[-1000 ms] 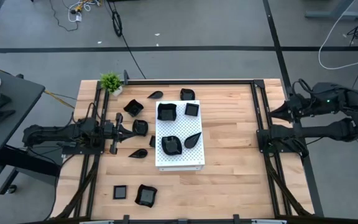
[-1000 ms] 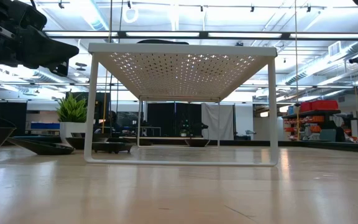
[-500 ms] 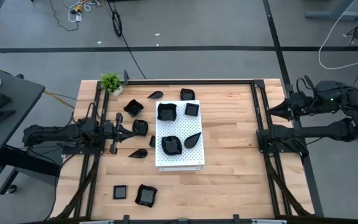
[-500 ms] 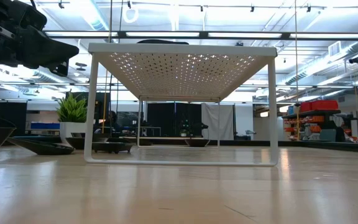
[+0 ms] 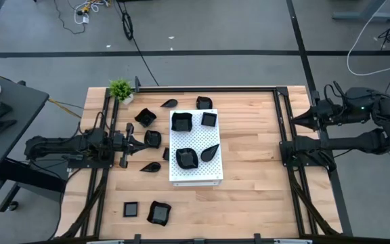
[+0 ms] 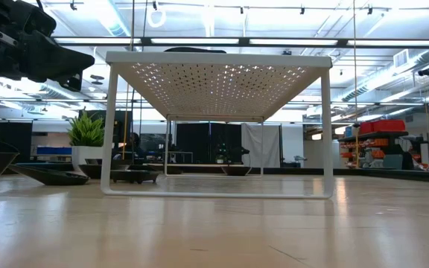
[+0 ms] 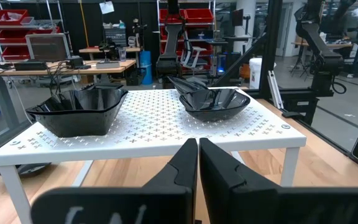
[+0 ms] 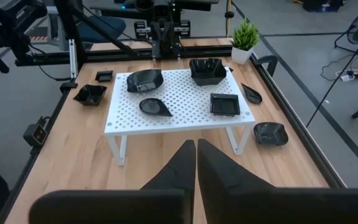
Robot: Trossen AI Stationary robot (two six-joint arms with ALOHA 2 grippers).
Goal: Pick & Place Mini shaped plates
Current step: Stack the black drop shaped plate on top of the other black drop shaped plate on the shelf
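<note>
Mini shaped plates [image 5: 187, 158] are what you see spread over two levels from the high view: four sit on the white perforated board [image 5: 195, 173], and the rest lie on the wooden table [image 5: 256, 196] around it, several off the board's left side, one by its far edge, and two near the table's front left corner. The low view tells you what the high view does not: the board stands on legs, raised clear of the table. The potted plant [image 5: 121, 89] sits at the far left corner. Your left gripper [image 5: 138, 140] hangs above the table, just left of the board, its fingers [image 7: 185, 163] pressed together on nothing. Your right gripper [image 5: 296, 121] waits at the table's right edge, its fingers [image 8: 186, 163] likewise pressed together, empty.
</note>
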